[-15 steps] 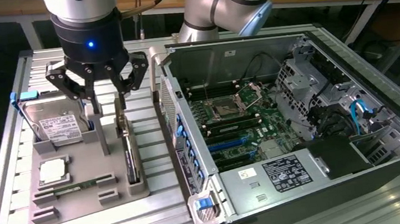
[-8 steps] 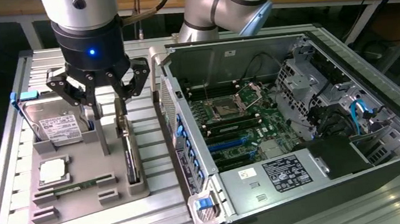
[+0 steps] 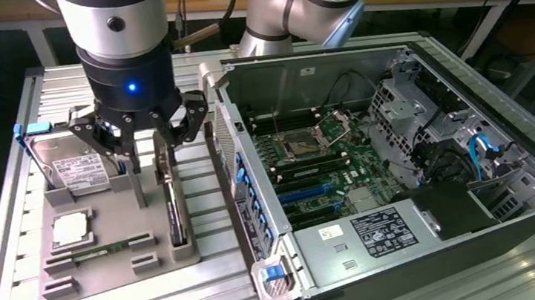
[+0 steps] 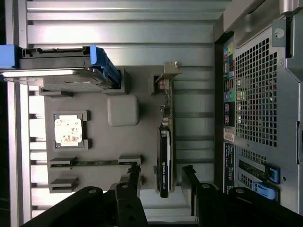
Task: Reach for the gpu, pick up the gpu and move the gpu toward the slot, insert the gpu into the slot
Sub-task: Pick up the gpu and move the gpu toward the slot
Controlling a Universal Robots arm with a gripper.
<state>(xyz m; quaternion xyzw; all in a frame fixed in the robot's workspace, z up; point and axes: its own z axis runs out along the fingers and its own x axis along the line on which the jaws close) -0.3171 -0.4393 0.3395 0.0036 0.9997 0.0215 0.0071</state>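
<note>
Gpu [image 3: 174,204]: one, standing on its long edge in a slotted holder of the grey fixture tray [image 3: 110,267], just beside the open computer case [image 3: 397,144]. Standing this way, its upper edge appears offered for a grasp from above. The gripper [image 3: 147,144] hangs over it with fingers apart, one on either side of the card, holding nothing. The tray also carries one hard drive [image 3: 75,166], one processor chip [image 3: 72,229] and one memory stick [image 3: 99,251], each in its own holder.
</note>
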